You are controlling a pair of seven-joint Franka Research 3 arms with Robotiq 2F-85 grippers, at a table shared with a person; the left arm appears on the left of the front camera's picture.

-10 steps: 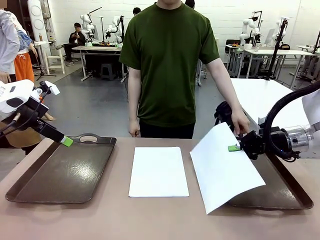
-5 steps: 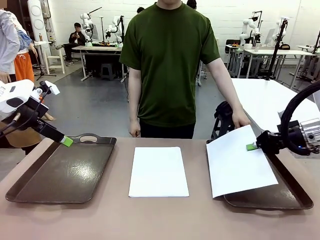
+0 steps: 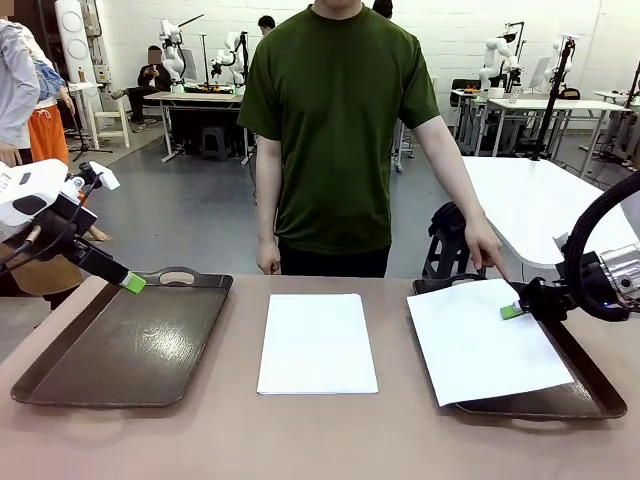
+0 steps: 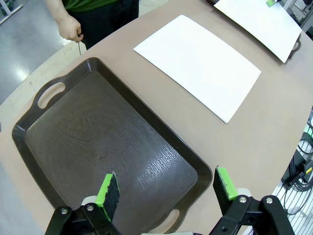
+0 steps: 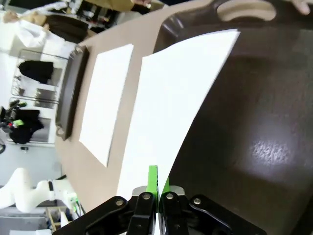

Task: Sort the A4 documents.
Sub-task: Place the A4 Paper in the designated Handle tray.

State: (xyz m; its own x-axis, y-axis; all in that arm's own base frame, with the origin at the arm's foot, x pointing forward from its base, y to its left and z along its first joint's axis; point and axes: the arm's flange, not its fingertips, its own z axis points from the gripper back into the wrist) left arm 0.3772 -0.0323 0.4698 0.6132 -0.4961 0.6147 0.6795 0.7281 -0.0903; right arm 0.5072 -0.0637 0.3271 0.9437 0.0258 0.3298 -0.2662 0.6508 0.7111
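Observation:
One white A4 sheet lies flat on the table's middle. A second A4 sheet lies slanted over the right dark tray, its left part sticking out past the tray's rim. My right gripper is shut on that sheet's right edge, low over the tray. My left gripper hangs open over the far left corner of the left dark tray, nothing between its fingers.
A person in a green shirt stands at the far side; one hand hovers at the right tray's far handle, the other hand hangs by the table's edge. Bare tabletop lies along the front edge and between trays and the middle sheet.
My right gripper has carried its sheet rightward and down; the sheet has gone from lifted and tilted to lying nearly flat on the right tray. The left arm has not moved.

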